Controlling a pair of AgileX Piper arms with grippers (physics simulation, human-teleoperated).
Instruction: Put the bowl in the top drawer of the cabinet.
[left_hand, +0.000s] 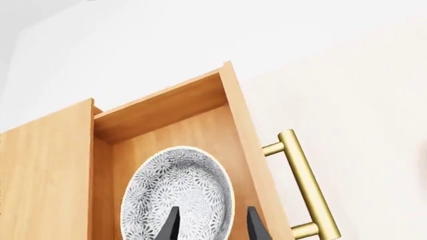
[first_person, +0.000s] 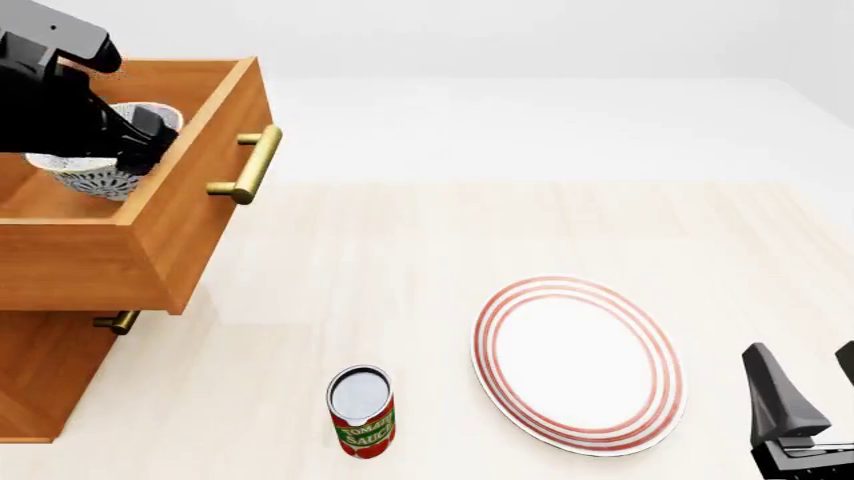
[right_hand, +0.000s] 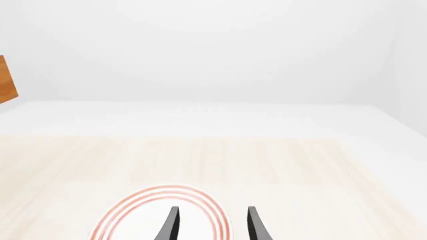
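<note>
The bowl (first_person: 94, 170) sits inside the top drawer (first_person: 160, 235) of the cabinet (first_person: 40, 375), which is pulled out over the tabletop (first_person: 427, 250). In the left wrist view the speckled bowl (left_hand: 179, 195) rests on the drawer floor (left_hand: 200, 135), close to the front panel that carries the brass bar handle (left_hand: 303, 185). The left gripper (left_hand: 212, 225) hangs over the bowl with its two dark fingers (left_hand: 171, 227) parted; one finger lies over the bowl's inside and the other near its rim, and they do not appear to be pressing on it, though whether either tip touches the rim cannot be told. In the front view the left gripper (first_person: 134, 140) and its black arm cover part of the bowl. A smaller brass handle (first_person: 118, 322) of the lower drawer shows beneath. On the tabletop stands a red can (first_person: 362, 412) with a label reading "TOMATO SAUCE" (the letters are partly turned away), and just beside it lies a white plate (first_person: 578, 362) with red rings. The right gripper (first_person: 807, 390) hovers near the plate's right edge; in the right wrist view the right gripper (right_hand: 212, 225) has its fingers spread with nothing between them, above the plate (right_hand: 160, 215).
</note>
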